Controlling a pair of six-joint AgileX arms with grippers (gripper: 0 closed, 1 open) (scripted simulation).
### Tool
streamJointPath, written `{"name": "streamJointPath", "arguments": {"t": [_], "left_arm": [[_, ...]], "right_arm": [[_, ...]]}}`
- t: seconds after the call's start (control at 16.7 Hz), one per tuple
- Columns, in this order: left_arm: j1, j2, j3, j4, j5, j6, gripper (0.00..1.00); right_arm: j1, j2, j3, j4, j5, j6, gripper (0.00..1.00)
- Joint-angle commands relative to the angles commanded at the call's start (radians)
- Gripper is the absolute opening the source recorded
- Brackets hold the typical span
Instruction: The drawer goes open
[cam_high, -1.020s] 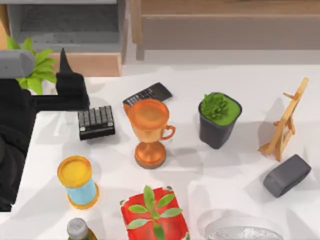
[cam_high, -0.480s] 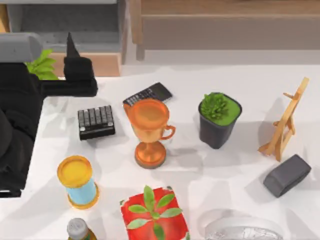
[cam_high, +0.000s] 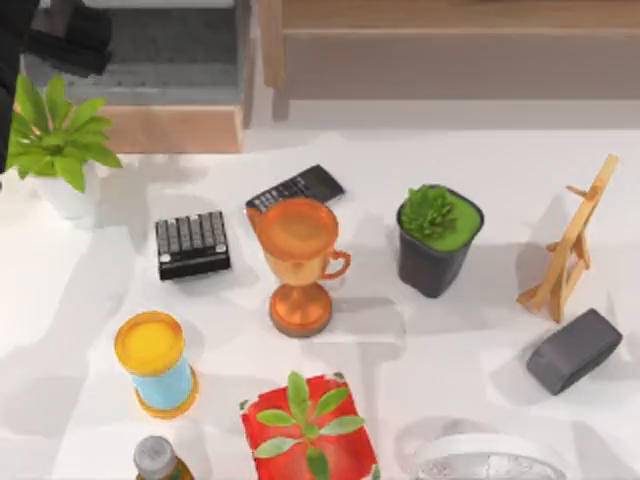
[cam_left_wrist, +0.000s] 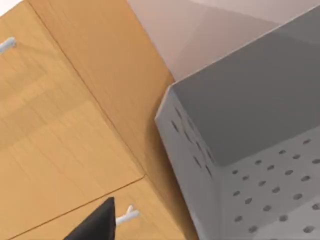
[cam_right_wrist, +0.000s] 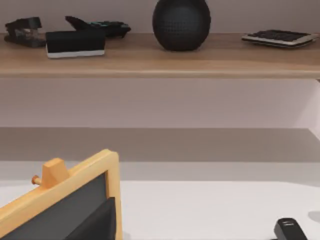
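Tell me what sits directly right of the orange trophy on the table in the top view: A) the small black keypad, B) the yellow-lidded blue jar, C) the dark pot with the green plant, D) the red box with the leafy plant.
C: in the top view the dark pot with the green plant stands just to the right of the orange trophy, apart from it.

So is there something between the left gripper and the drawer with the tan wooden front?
Nothing visible stands between them. The left gripper is in front of the closed tan wooden drawer at the table's far left; the leafy green plant in its white pot stands nearer, beside the drawer's front.
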Motion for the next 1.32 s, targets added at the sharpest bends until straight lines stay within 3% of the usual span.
{"name": "streamJointPath", "arguments": {"t": [0.36,0.72,0.9,1.32], "left_arm": [[0.413,0.489,0.19,0.218,0.372,0.594,1.0],[0.601,0.831,0.32,0.404,0.699,0.939,1.0],[0.628,0.896,0.351,0.456,0.77,0.994,1.0],[0.623,0.903,0.364,0.451,0.768,0.996,1.0]], "right_arm": [[0.0,0.0,0.0,0.0,0.0,0.0,1.0],[0.0,0.0,0.0,0.0,0.0,0.0,1.0],[0.0,0.0,0.0,0.0,0.0,0.0,1.0],[0.0,0.0,0.0,0.0,0.0,0.0,1.0]]}}
